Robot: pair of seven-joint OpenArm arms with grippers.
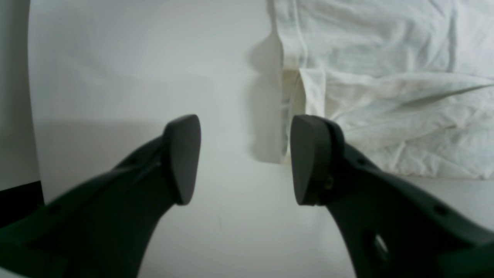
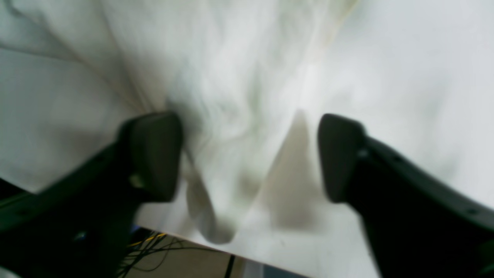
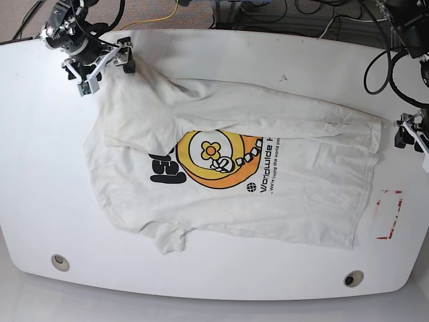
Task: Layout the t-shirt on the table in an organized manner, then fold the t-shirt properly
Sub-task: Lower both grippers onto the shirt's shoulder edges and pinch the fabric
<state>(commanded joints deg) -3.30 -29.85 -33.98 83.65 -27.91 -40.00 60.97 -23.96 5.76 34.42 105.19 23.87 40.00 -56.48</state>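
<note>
White counter point(image 3: 41, 144), gloss finish, curved near corners, cables point(image 3: 271, 13) behind its far edge; one garment, two tools in attendance.

Item: right tool point(image 2: 251, 158), at the far corner; fingers apart, loose cloth lying between them, no grip to be seen. Item: left tool point(image 1: 245, 160), at the opposite end, fingers apart and holding nothing, just beside the bottom hem.

Item: t-shirt point(image 3: 308, 181), off-white, spread between the two tools, its sleeve-and-shoulder end beneath and nearer than the right one. Flower graphic point(image 3: 210, 151) and black lettering point(image 3: 167, 170) face up, partly covered by a turned-over band of cloth running from one tool towards the other.

Condition: laying out well advanced, I judge, yet unfinished. Done: print up, body broadly spread, hem end fairly straight. Outstanding: far side doubled over and creased, near sleeve point(image 3: 173, 238) bunched. That band may be a first fold, or merely cloth awaiting flattening; from where I stand, I cannot tell. Proper folding, sleeves in and body halved, remains largely to do.

Sundries: red tape mark point(image 3: 390, 215), nearward of the left tool; two grommets point(image 3: 59, 262), along the near edge.
</note>
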